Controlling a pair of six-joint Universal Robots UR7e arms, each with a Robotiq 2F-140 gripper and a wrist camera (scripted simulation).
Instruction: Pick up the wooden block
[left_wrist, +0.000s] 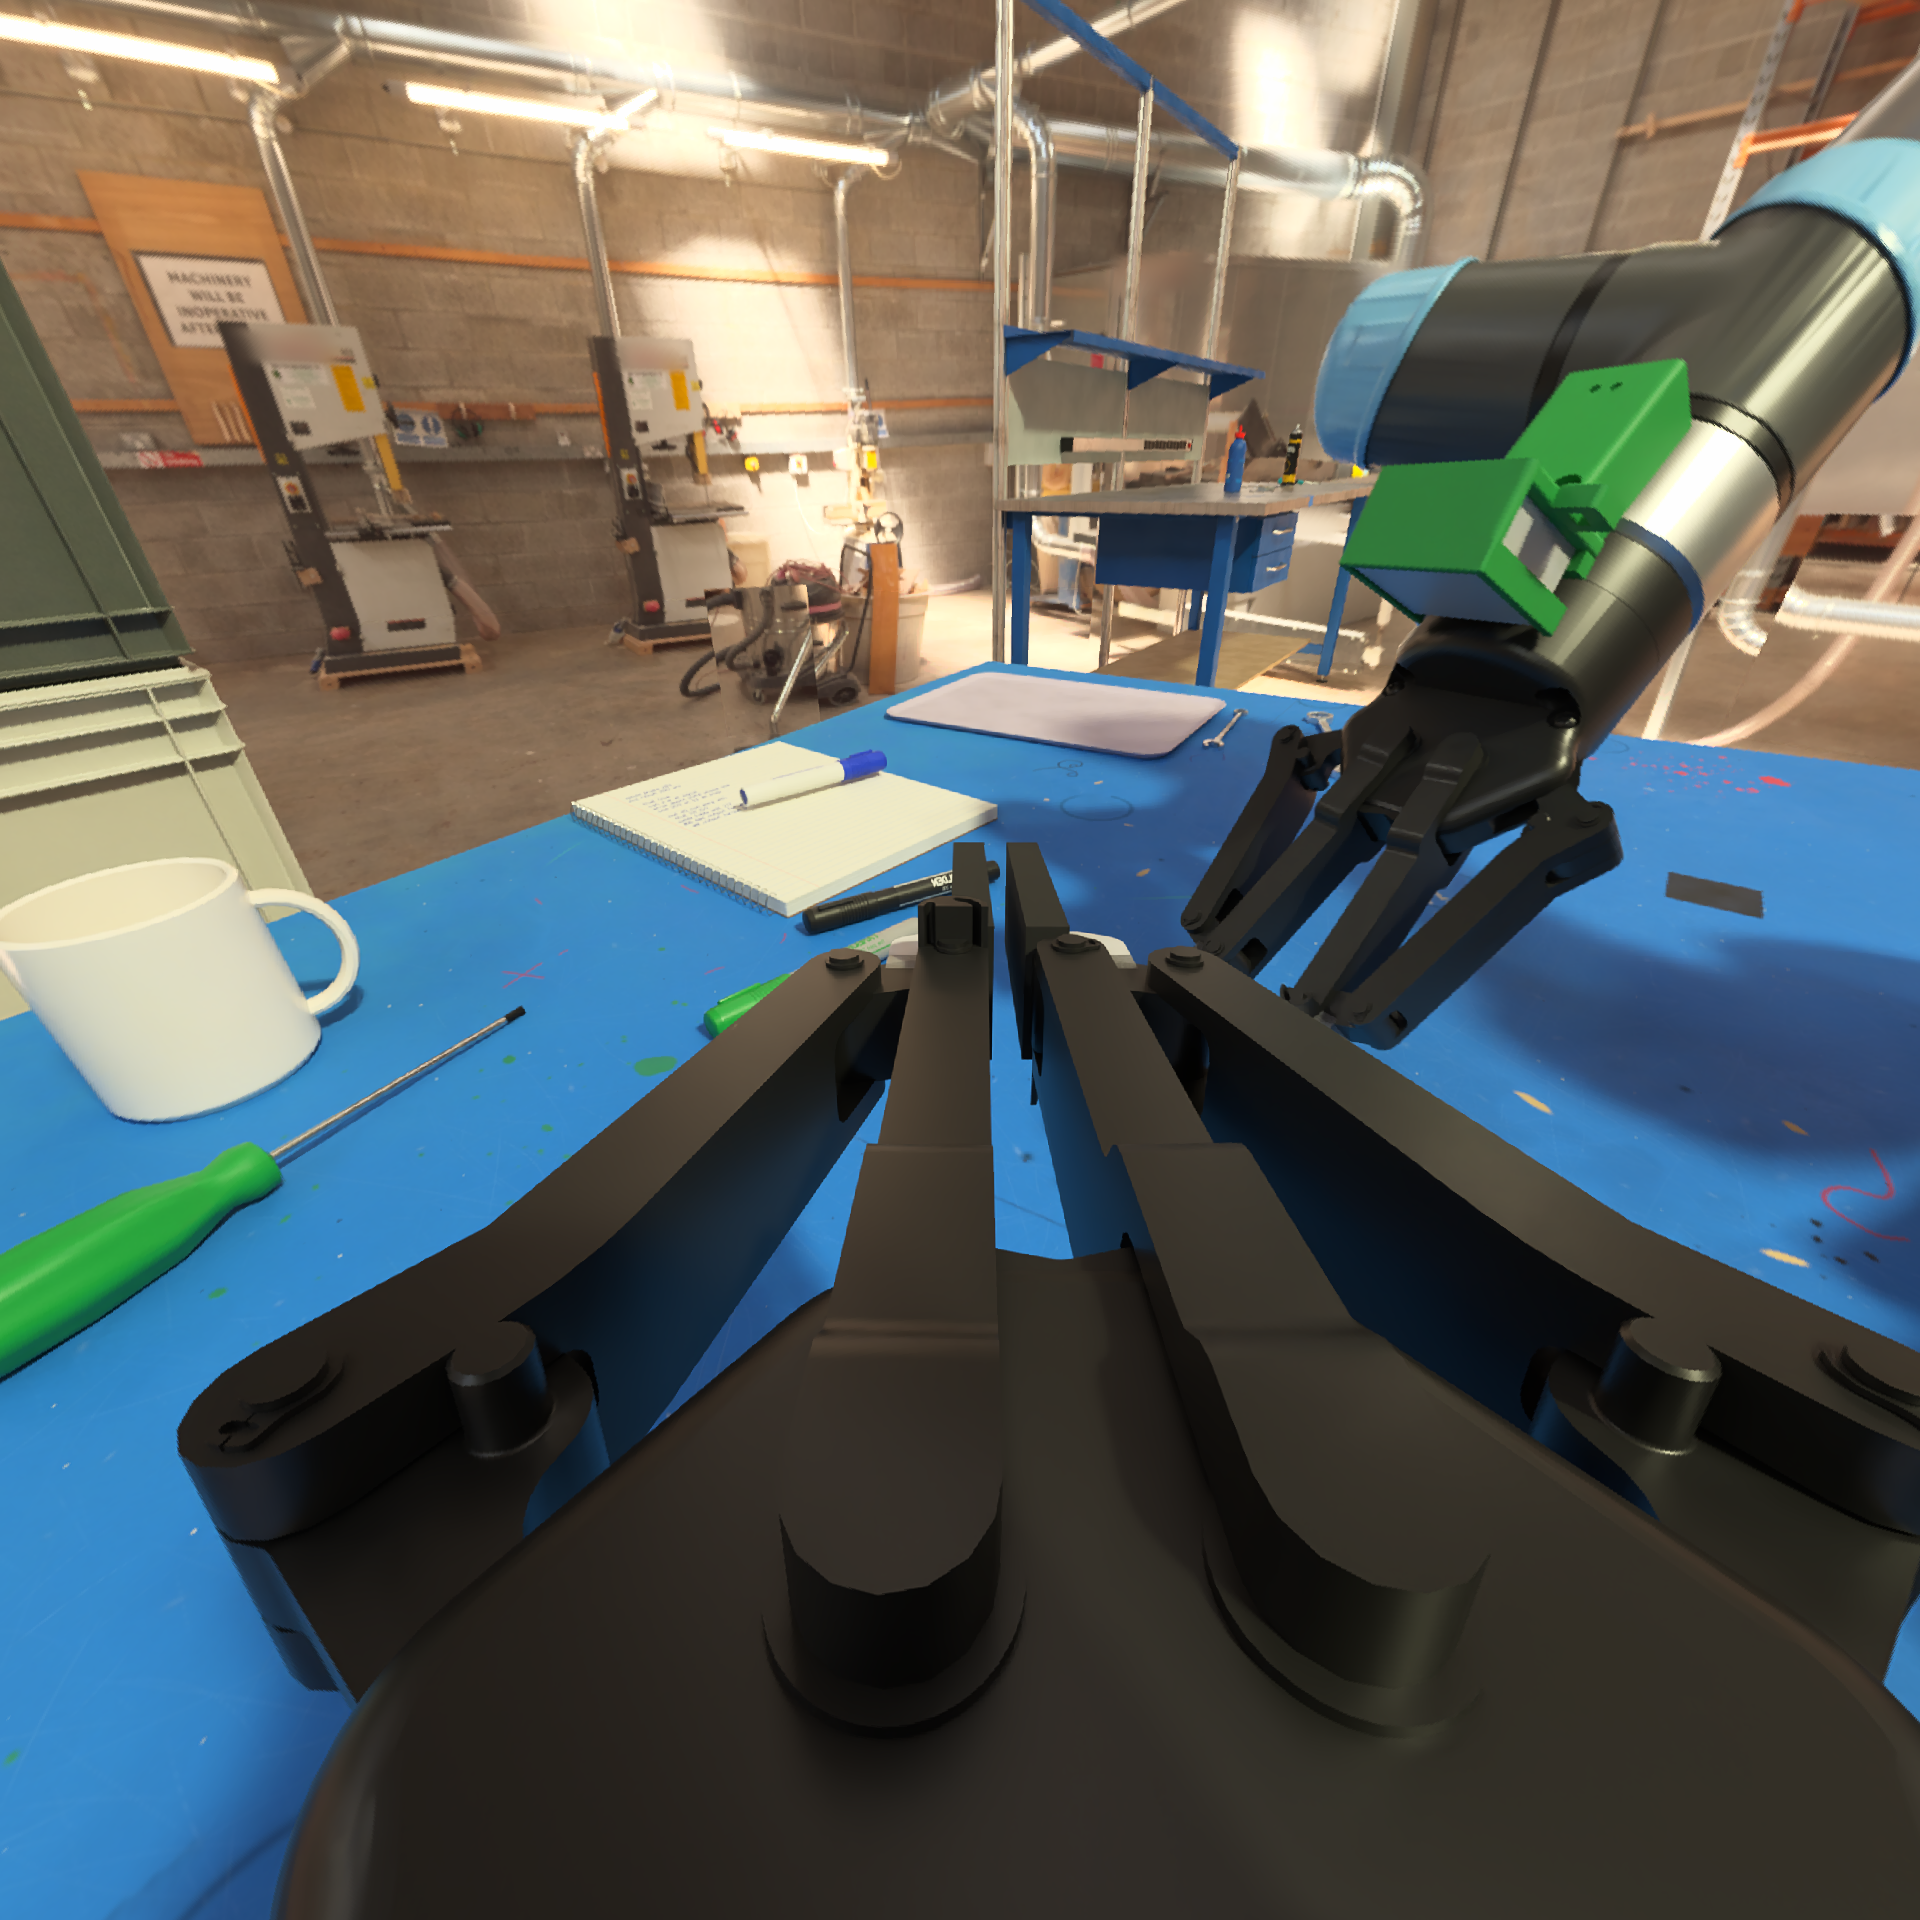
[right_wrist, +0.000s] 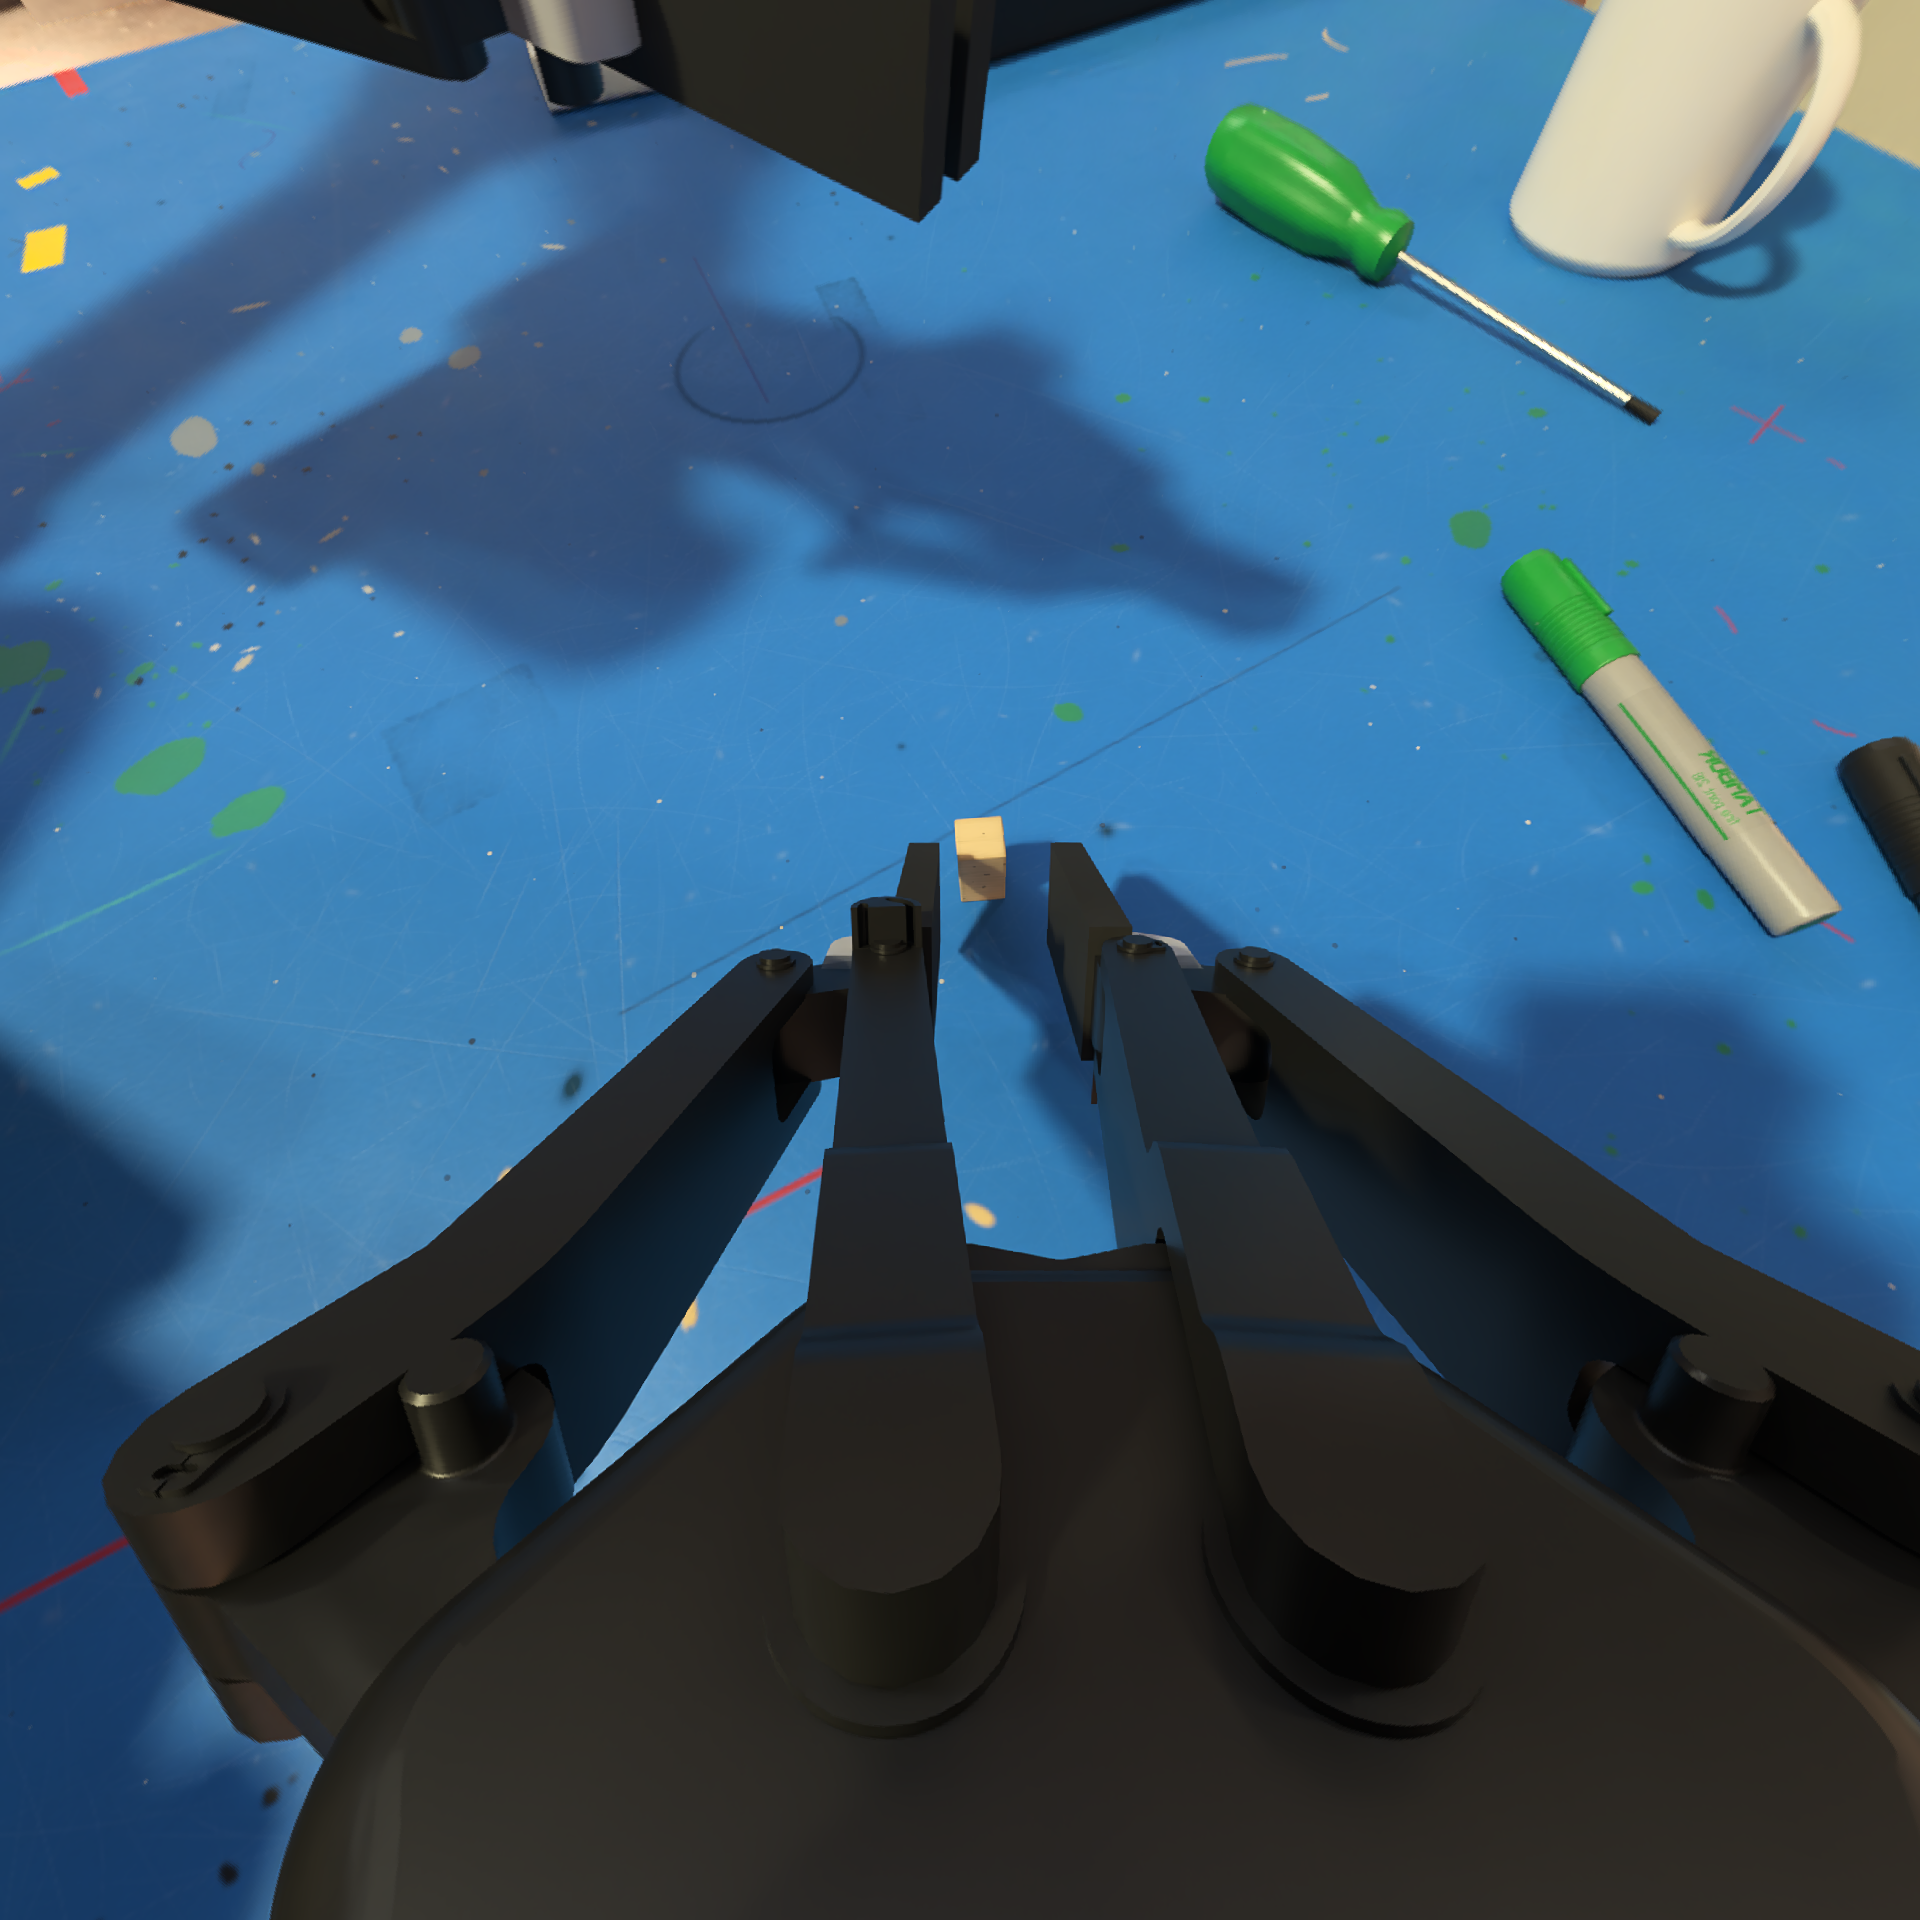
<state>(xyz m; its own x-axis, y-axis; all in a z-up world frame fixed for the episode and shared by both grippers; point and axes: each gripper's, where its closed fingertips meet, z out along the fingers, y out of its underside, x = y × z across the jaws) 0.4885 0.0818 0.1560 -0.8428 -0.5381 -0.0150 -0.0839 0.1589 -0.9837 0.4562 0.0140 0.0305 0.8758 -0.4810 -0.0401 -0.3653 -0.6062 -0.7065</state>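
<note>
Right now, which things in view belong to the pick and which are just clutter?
Job:
wooden block, between the fingertips of the right gripper

Lying about:
mug
screwdriver
green marker
black marker
notepad
blue-capped marker
left gripper, idle

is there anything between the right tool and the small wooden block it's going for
Nothing visible stands in the way. The small pale wooden block already sits in the gap between the fingers of the right tool, nearer the left one, on the blue paint-flecked table. The green-capped grey marker lies well off to one side.
</note>
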